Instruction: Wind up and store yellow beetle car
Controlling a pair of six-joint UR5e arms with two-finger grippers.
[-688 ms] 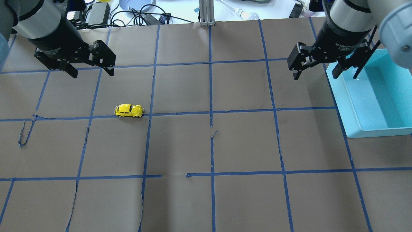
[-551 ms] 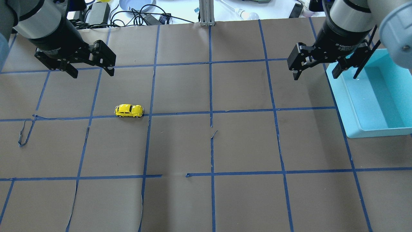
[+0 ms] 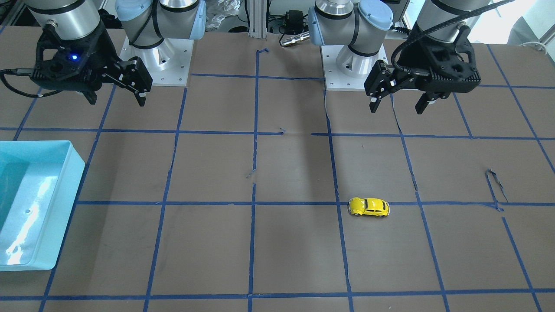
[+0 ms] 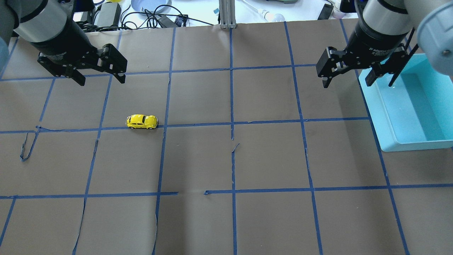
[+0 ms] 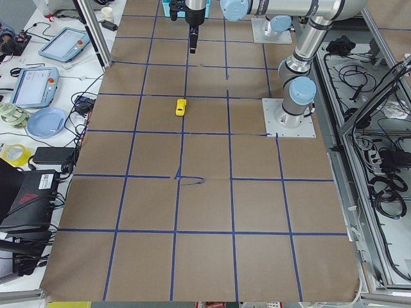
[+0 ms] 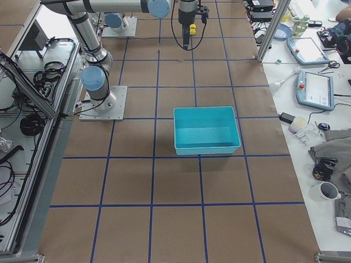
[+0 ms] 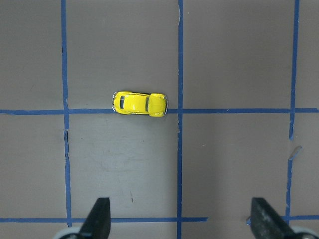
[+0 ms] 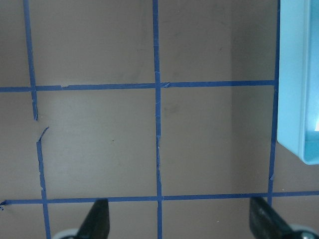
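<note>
Nothing visibly moved since the earlier frames; car and both grippers sit as before. The yellow car (image 4: 142,122) is on the worktop's (image 4: 269,156) left half, about mid-depth, on its wheels on a blue tape line (image 4: 198,124), untouched. The teal bin (image 4: 417,146) sits against the right edge. Left gripper (image 4: 102,81) hangs raised over the left side, beyond the car, fingers (image 7: 97,221) spread wide, holding nothing. Right gripper (image 4: 347,85) hangs raised just beside the bin's far left corner, also spread wide.
</note>
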